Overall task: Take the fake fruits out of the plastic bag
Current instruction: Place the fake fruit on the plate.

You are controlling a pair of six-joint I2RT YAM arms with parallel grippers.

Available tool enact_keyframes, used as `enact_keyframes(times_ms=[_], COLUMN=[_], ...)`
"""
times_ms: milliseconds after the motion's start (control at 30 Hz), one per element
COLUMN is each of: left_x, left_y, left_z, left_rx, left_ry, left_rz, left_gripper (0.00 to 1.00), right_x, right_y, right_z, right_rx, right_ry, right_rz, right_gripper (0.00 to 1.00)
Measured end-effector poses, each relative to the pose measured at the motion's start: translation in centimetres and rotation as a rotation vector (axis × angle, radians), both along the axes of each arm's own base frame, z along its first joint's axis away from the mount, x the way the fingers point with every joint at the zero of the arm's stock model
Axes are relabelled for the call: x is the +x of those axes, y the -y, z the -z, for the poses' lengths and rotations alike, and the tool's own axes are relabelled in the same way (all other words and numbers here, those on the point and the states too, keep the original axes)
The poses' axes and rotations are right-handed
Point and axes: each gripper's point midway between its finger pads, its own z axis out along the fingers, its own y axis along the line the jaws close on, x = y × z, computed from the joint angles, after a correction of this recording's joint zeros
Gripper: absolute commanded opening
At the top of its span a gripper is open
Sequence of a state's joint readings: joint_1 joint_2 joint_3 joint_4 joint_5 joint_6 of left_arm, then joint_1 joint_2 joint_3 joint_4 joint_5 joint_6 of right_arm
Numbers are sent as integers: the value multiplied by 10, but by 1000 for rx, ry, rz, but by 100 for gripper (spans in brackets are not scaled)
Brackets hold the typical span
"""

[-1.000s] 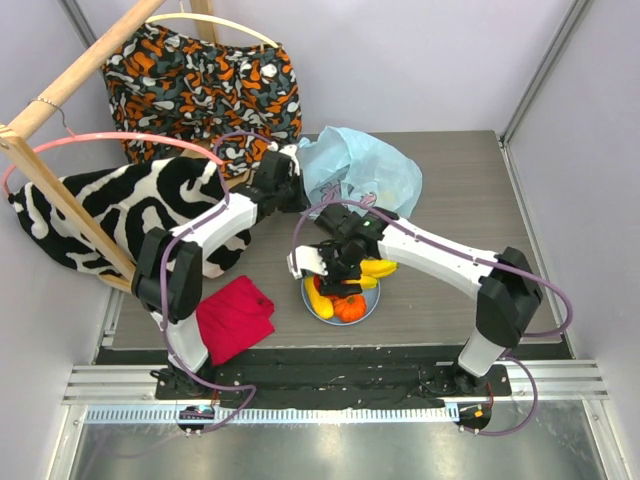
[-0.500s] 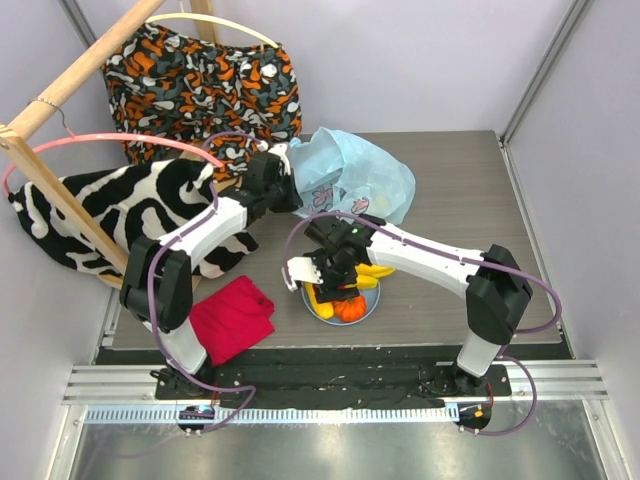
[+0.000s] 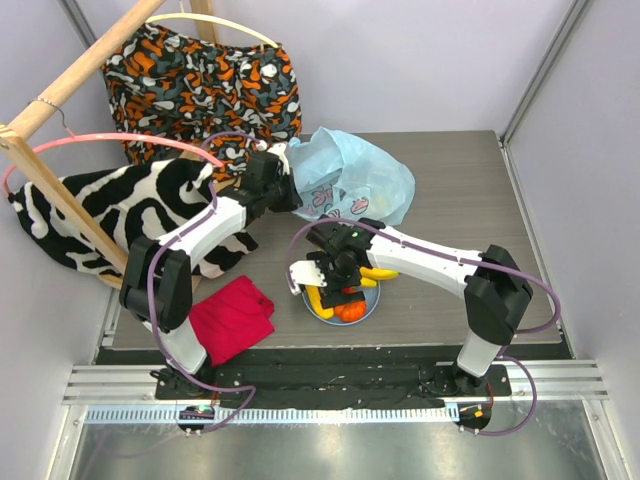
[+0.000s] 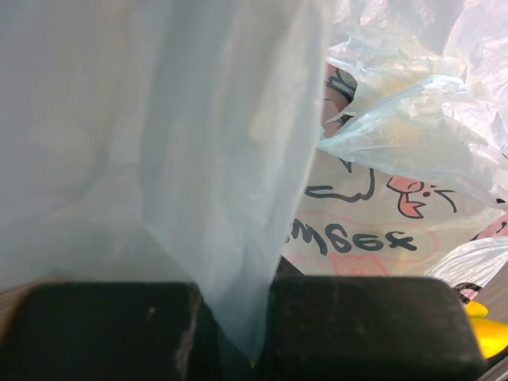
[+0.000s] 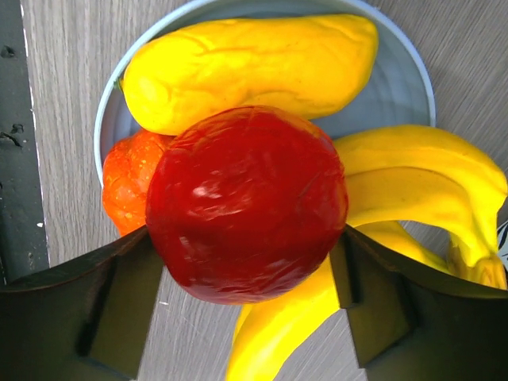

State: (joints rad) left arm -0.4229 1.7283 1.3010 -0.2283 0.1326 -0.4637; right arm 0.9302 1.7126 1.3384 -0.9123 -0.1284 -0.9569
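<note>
Grey wood-grain table [image 3: 470, 190]; pale plain walls [image 3: 420, 60] on three sides. Wooden rack [image 3: 90, 60] slanting at left rear. Aluminium rail [image 3: 110, 385] along near edge, brushed-metal floor [image 3: 330, 450] below. Light even, diffuse.

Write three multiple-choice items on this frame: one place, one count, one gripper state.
1. Where is the red fruit?
A. On the red cloth
B. Between the right gripper fingers, at the plate
C. On the wooden rail

2. How many other fruits lie at the plate?
A. One
B. Six
C. Three

3. What is the left gripper doing?
A. Shut on the plastic bag
B. Open, clear of everything
C. Holding a fruit

Key:
1 B: the right wrist view shows it loose between both open fingers at the plate.
2 C: the oblong yellow piece, the orange fruit and the banana bunch.
3 A: bag film runs down between its closed fingers.
</note>
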Motion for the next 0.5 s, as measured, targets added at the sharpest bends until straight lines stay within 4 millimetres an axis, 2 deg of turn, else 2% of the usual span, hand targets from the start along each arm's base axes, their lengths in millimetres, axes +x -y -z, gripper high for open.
enact_keyframes(times_ms=[267,500], left_x=[0,0], left_y=[1,2], left_z=[-2,-3], left_rx=[-3,-9], left_ry=[3,3], left_rz=[3,9], left_gripper=[0,0], right_x=[2,7], right_y=[3,7], right_z=[1,-4], right_rx=[-13,-36], right_ry=[13,37], right_rz=[10,24], right_gripper=[100,100])
